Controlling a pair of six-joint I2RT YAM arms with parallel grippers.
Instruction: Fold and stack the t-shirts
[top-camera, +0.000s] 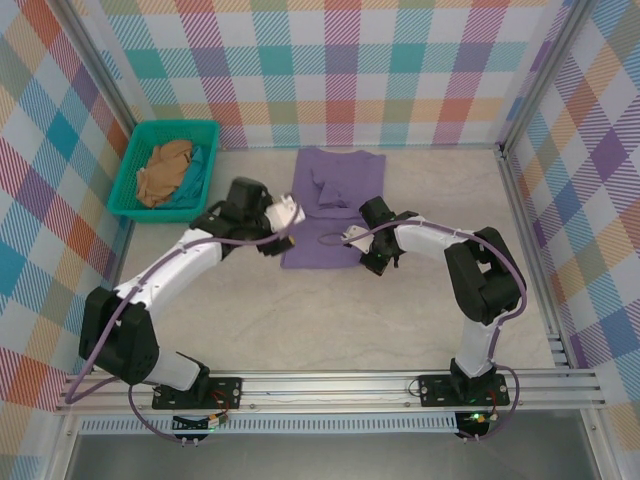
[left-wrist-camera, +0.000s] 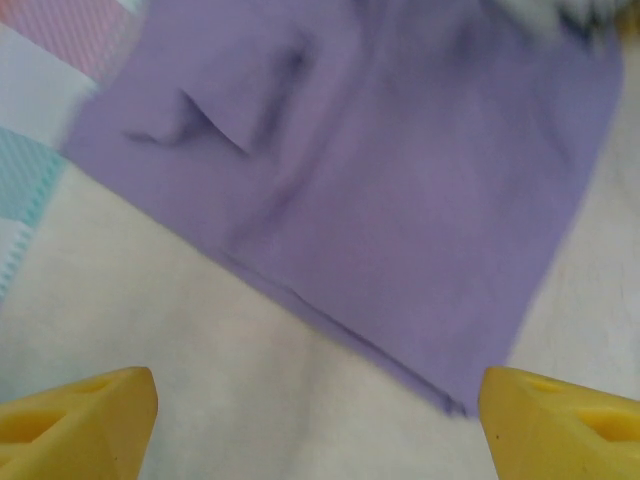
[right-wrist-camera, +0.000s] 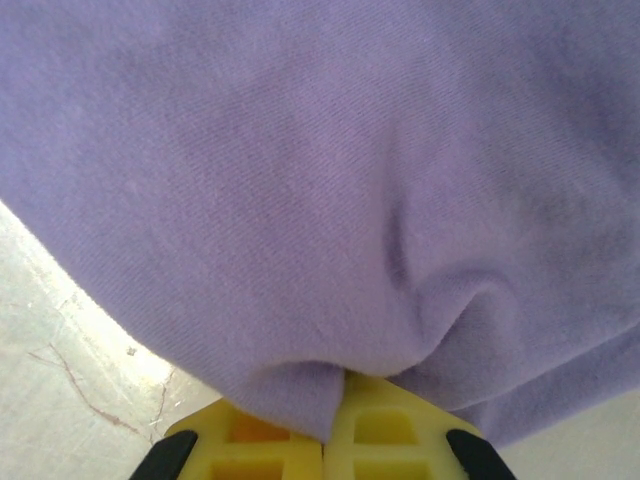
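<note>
Lavender t-shirt (top-camera: 330, 215) flat, table centre toward 12 o'clock. Right gripper (right-wrist-camera: 330, 420) clenched on hem at its 5 o'clock corner. Left gripper (left-wrist-camera: 320, 425) spread wide, off cloth at 7 o'clock. Risk: one-sided lift skews fold; thin pinch may slip. Tan t-shirt (top-camera: 165, 170) in teal basket (top-camera: 175, 125), 10 o'clock.

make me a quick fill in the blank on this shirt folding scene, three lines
1. The right pincer is ____ on a fold of the lavender-purple soft cloth t-shirt.
2. The left pincer hangs ____ by that t-shirt's hem, holding nothing.
3. The crumpled tan cloth shirt lies ____ the teal plastic basket.

Missing words: shut; open; inside
</note>
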